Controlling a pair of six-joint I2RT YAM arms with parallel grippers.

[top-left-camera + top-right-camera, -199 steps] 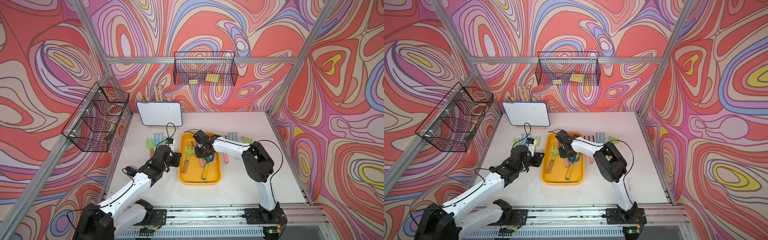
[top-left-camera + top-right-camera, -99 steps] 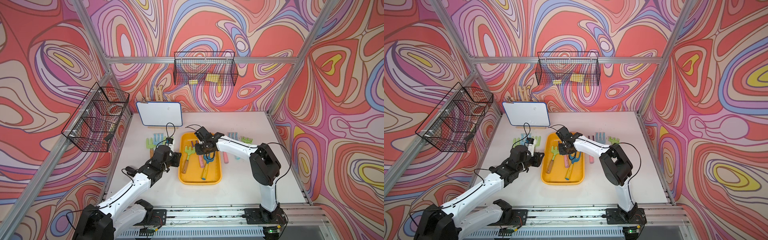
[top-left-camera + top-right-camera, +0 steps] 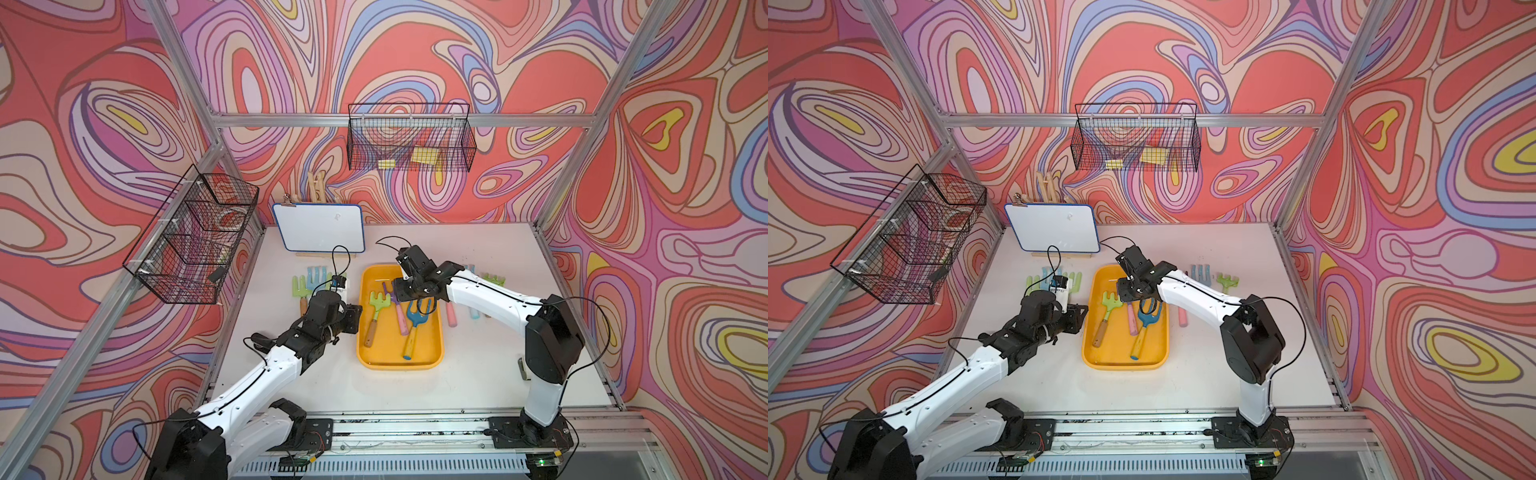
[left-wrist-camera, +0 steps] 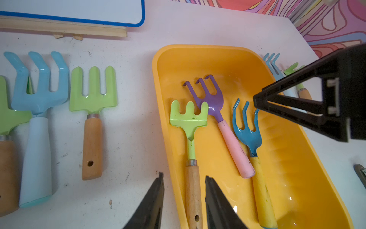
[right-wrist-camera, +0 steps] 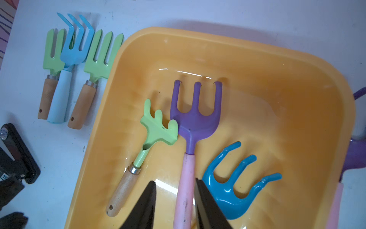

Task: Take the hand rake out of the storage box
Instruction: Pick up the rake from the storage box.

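The yellow-orange storage box (image 3: pixel 399 365) (image 5: pixel 198 33) holds three hand rakes: a green one with a wooden handle (image 4: pixel 188 121), a purple one with a pink handle (image 5: pixel 195 123) and a blue one with a yellow handle (image 4: pixel 248 134). My right gripper (image 5: pixel 175 181) hangs open over the box, its jaws well above the rakes, with nothing between them. My left gripper (image 4: pixel 184 176) is open at the box's left rim. Both fingers are well above the table, with nothing between them.
Three more rakes (image 3: pixel 311 282) lie on the table left of the box and others (image 3: pixel 473 291) lie to its right. A whiteboard (image 3: pixel 320 226) leans at the back. Black wire baskets hang on the back wall (image 3: pixel 409 141) and the left wall (image 3: pixel 191 237).
My right gripper has risen and its jaws have widened. The left arm has not moved.
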